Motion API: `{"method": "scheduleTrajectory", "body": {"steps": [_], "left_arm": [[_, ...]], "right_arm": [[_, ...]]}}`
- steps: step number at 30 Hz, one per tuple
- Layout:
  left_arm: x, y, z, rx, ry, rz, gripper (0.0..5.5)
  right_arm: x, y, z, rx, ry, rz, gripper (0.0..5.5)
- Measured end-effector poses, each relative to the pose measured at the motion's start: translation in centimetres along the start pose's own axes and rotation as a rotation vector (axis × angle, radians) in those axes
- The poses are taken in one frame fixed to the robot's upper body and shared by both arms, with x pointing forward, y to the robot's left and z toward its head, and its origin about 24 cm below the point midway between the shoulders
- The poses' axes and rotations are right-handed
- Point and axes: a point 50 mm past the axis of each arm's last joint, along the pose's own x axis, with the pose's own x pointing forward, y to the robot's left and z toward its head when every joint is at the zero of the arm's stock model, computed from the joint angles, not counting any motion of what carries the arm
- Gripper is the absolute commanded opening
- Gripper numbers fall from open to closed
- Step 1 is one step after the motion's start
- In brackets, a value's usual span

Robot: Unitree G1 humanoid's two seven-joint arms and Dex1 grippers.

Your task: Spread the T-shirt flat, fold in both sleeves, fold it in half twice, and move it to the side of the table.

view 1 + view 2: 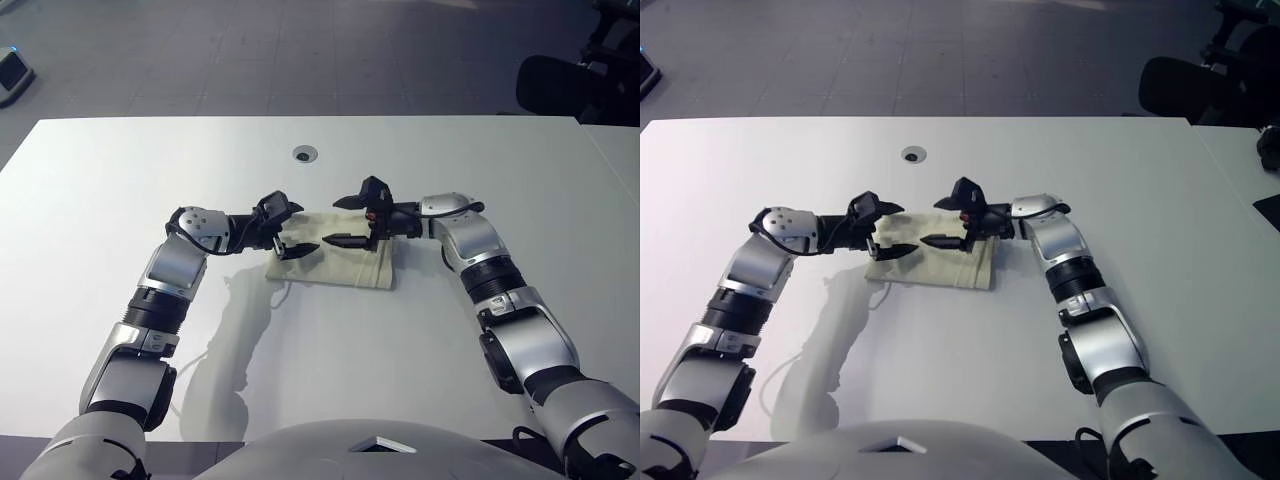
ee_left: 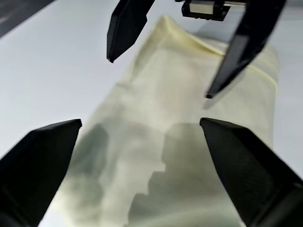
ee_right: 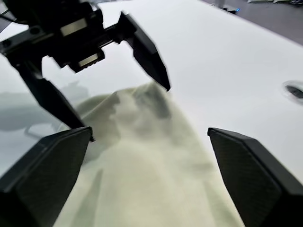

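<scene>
The pale yellow T-shirt [image 1: 340,265] lies folded into a small rectangle in the middle of the white table [image 1: 110,190]. My left gripper [image 1: 295,230] hovers open over the shirt's left end, with one finger above the cloth's far edge and one above its near part. My right gripper [image 1: 342,221] faces it from the right, open, just over the shirt's middle. The tips of the two grippers are close but apart. In the left wrist view my left gripper [image 2: 142,156] spans the T-shirt [image 2: 156,132]. In the right wrist view my right gripper [image 3: 149,161] straddles the T-shirt [image 3: 156,175]. Neither holds cloth.
A round cable hole [image 1: 305,153] sits in the table behind the shirt. A black chair [image 1: 565,85] stands off the back right corner. A second table edge [image 1: 620,150] is at the right. Bare table surface lies to both sides of the shirt.
</scene>
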Motion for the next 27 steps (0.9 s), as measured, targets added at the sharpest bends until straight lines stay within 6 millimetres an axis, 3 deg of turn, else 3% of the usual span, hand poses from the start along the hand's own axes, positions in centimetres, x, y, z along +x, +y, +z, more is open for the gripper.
{"method": "scheduleTrajectory", "body": {"steps": [5, 10, 13, 18, 23, 27], "left_arm": [[0.9, -0.3, -2.2, -0.036, 0.048, -0.032, 5.4], [1.8, 1.0, -2.0, -0.045, 0.064, -0.014, 5.4], [1.9, 0.9, -1.3, -0.138, -0.003, -0.032, 5.4], [-1.0, 0.7, 4.0, -0.244, -0.318, -0.21, 5.4], [-5.3, 2.3, 4.7, -0.258, -0.361, -0.148, 5.4], [-6.7, 3.3, 5.5, -0.244, -0.399, -0.009, 5.4]], "right_arm": [[0.5, 0.3, -1.7, 0.016, 0.053, 0.043, 5.39], [0.3, 0.6, -3.4, 0.04, 0.085, 0.07, 5.39], [-0.2, 0.6, -4.0, 0.026, 0.094, 0.062, 5.39], [-2.0, -0.6, -5.5, 0.034, 0.087, -0.109, 5.39], [-4.3, -1.1, -6.9, 0.062, 0.046, -0.292, 5.39], [-6.8, -1.7, -8.2, 0.121, 0.006, -0.557, 5.39]]}}
